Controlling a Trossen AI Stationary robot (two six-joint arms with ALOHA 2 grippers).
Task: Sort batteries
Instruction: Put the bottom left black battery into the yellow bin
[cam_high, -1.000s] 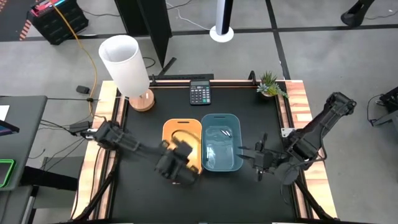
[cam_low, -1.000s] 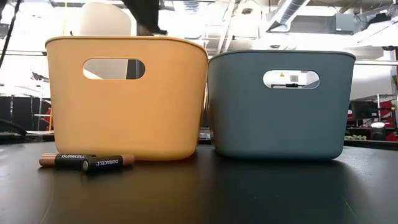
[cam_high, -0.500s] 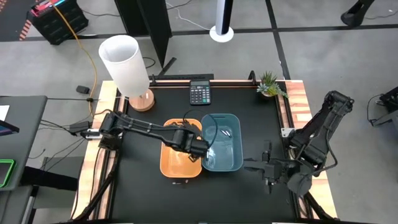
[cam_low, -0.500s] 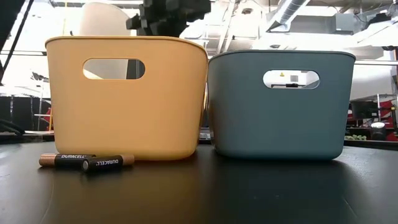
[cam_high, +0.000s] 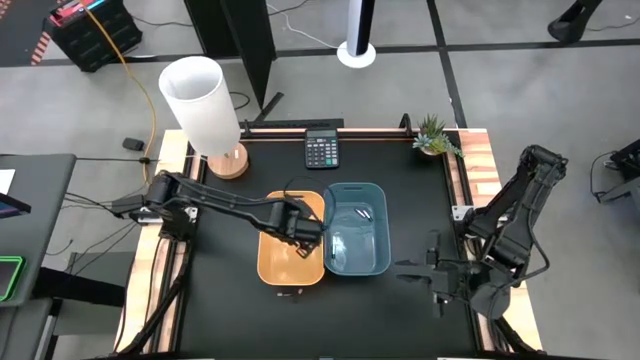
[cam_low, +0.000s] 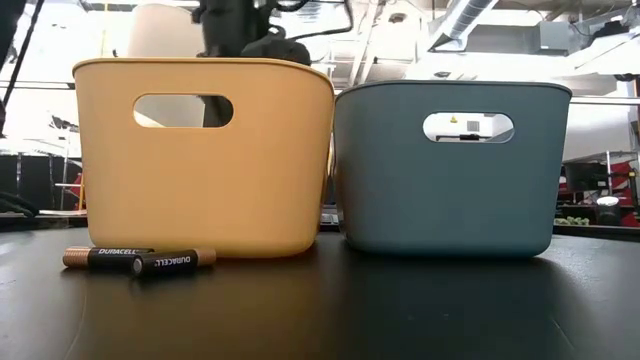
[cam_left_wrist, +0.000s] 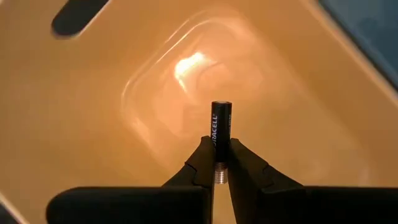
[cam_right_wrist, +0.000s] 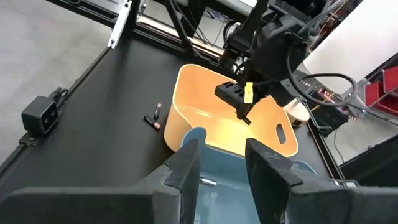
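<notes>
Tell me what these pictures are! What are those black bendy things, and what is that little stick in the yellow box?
Those are two robot arms at a black table. One camera looks down from above, one sits at table height, and each arm carries one on its wrist. The left gripper hangs over the orange bin, pinching a dark battery, probably about to drop it in. The right gripper waits open near the table's edge, beside the blue bin, which holds a silvery battery. Two more dark batteries lie on the table in front of the orange bin.
</notes>
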